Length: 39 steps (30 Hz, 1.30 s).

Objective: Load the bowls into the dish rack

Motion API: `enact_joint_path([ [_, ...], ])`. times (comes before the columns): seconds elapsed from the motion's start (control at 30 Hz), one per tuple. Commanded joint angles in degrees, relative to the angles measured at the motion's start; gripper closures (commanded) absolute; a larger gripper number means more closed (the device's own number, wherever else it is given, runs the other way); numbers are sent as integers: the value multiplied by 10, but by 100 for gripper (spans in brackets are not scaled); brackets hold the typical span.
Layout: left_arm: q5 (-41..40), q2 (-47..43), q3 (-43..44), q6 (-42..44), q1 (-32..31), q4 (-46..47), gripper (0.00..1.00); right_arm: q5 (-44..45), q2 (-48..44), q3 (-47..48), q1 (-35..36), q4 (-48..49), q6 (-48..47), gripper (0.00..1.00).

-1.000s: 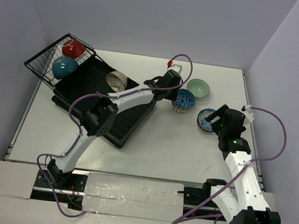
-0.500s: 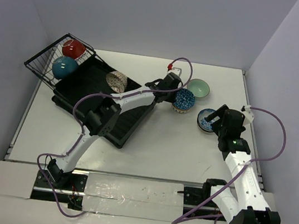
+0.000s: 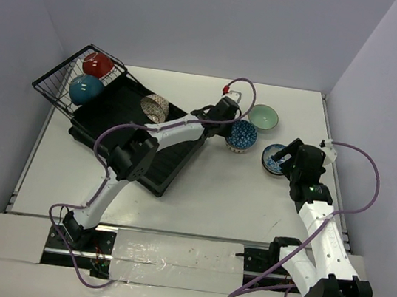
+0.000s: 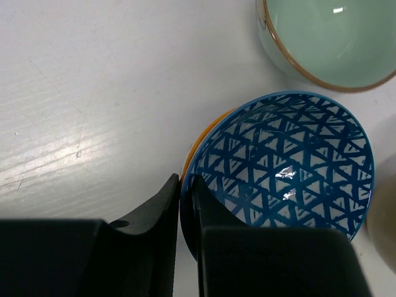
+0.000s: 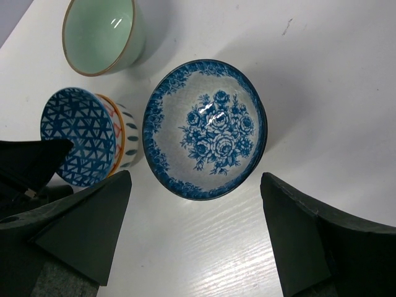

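At the far left of the tabletop (image 3: 214,196), the black dish rack (image 3: 122,137) lies at an angle, its wire basket (image 3: 59,83) at the outer end.
- Basket holds two bowls: a red bowl (image 3: 97,64) and a teal bowl (image 3: 86,90), side by side.
- Ribbed tray part holds one brown-patterned bowl (image 3: 155,106), tipped on its side near the far edge.

At least four bowls are outside the rack, grouped right of centre:
- The mint green bowl (image 3: 264,116) stands upright, farthest back.
- The blue lattice bowl (image 4: 284,164) sits just beside it, nested in another bowl with an orange rim. It looks slightly tilted; I cannot tell whether its base touches the bowl beneath.
- The blue floral bowl (image 5: 205,127) stands upright, just right of the lattice bowl.

Left claw (image 4: 184,185): pinched onto the near rim of the blue lattice bowl, one finger inside the rim, the other outside, almost no gap between them.

Right claw (image 5: 193,185): spread wide, gripping nothing. The floral bowl lies between and ahead of its two fingers, touching neither.
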Motion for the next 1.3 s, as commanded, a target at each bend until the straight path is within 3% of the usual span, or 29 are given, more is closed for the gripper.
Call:
enact_joint_path([
  [0.0,32,-73,-16,32,-10,-2,100,7,-15,-2,-2,13,-8,8],
  [0.27,73,-166,-177,40,-26,0,100,5,-18,-5,1,20,-9,8],
  [0.5,60,-242,-295,47,-85,29,97,6,-21,-5,5,21,-12,8],
  [0.63,62,-254,-327,39,-100,12,87,6,-23,-6,6,23,-13,8],
  [0.7,56,-261,-333,39,-106,-2,84,5,-24,-7,7,25,-13,8],
  [0.83,34,-262,-308,37,-107,-44,62,5,-26,-6,9,24,-15,8],
  [0.93,27,-263,-279,43,-108,-64,52,5,-28,-5,11,25,-17,8],
  [1.07,32,-256,-235,47,-110,-93,51,7,-31,-4,12,20,-19,8],
  [1.27,25,-224,-175,46,-114,-145,57,6,-31,-5,14,22,-20,8],
])
